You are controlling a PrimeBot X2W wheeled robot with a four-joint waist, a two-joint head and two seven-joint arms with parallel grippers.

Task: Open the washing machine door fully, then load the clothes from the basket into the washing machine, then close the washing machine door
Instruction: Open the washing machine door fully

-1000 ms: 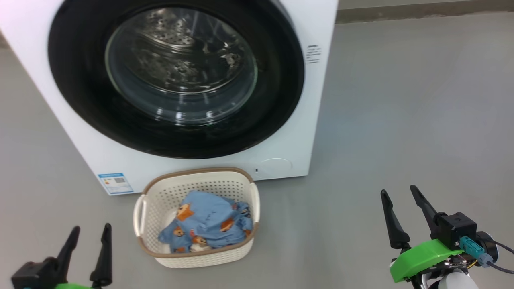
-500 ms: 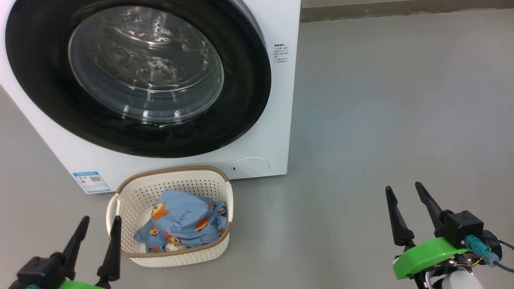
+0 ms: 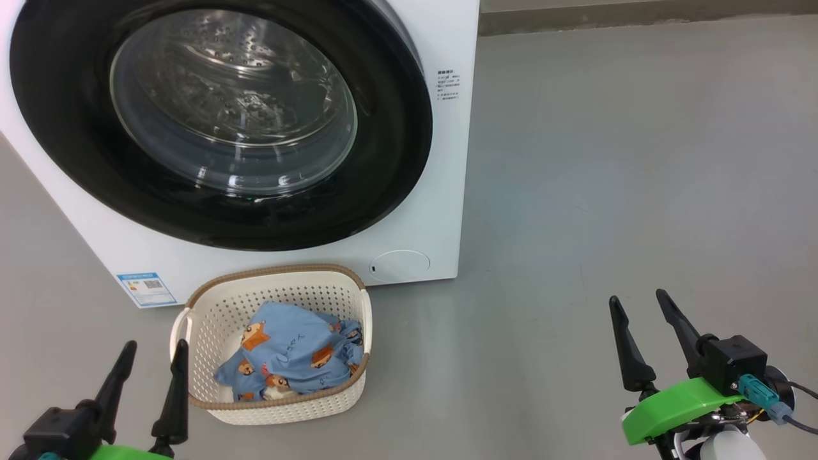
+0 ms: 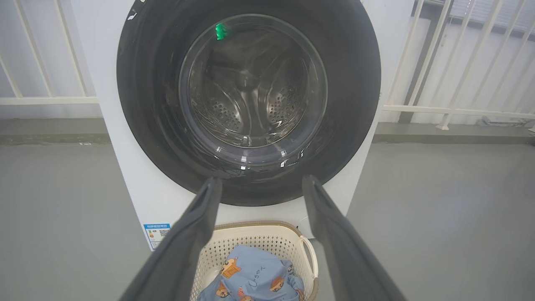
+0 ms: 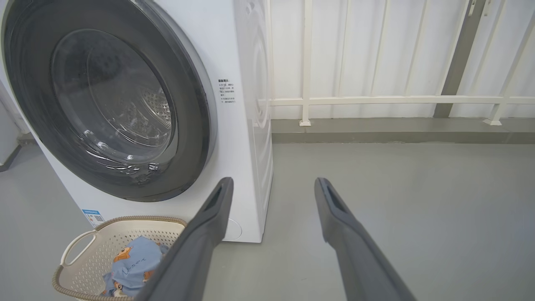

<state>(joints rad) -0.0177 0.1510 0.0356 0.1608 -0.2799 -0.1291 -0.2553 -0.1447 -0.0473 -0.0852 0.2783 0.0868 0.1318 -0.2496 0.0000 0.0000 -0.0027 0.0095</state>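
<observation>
While the washing machine door [image 3: 217,121] sits shut in the upper left, both tools hang wide open and empty: left tool [image 3: 156,345] lower left, just beside the basket [image 3: 275,271], right tool [image 3: 637,298] lower right. Door looks stiff, heavy, glossy-slick; hooking behind its rim edge seems best. Basketed clothes [image 3: 291,358]: soft, light.

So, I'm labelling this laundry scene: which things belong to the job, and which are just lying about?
Job: washing machine door, shut; washing machine; basket on the floor before it; clothes in the basket; left claw and right claw, both open, empty.
Just there: blue label sticker; small round flap; white railing.
</observation>
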